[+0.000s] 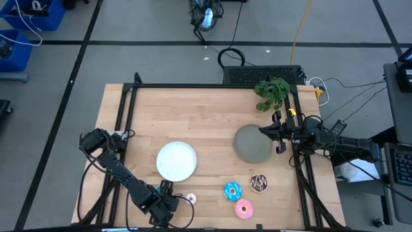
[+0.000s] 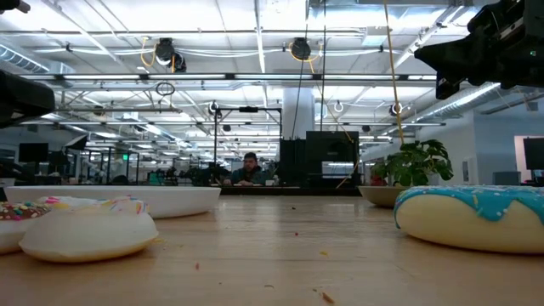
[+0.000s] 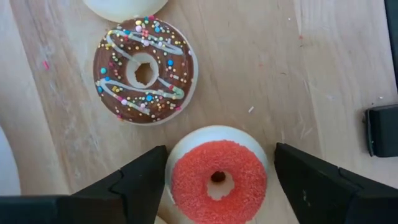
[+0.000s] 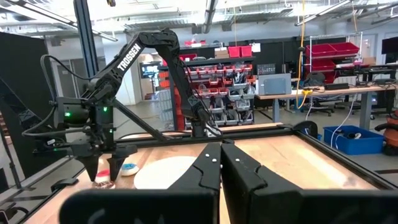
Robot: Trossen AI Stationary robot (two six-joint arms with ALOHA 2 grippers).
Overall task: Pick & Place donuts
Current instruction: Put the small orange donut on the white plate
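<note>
My left gripper [image 3: 214, 186] is open and points down at the table's near edge, just below the white plate [image 1: 176, 161]. Its fingers stand on either side of a small red donut [image 3: 217, 180] that lies flat on the wood. Beyond it lie a brown donut with pale streaks and sprinkles [image 3: 144, 68] and a whitish one [image 3: 124, 5]. The blue-iced donut [image 1: 232, 191], the pink-iced donut [image 1: 243, 208] and another chocolate donut [image 1: 259, 183] lie near the right front corner. My right gripper [image 1: 273, 132] is shut and hovers at the grey plate's [image 1: 251, 145] right rim.
A potted plant [image 1: 271, 92] stands at the far right corner. A black frame rail [image 1: 212, 86] borders the table. In the low view a whitish donut [image 2: 85, 234] and the blue-iced donut [image 2: 476, 217] lie close to the camera. Bare wood lies in the middle.
</note>
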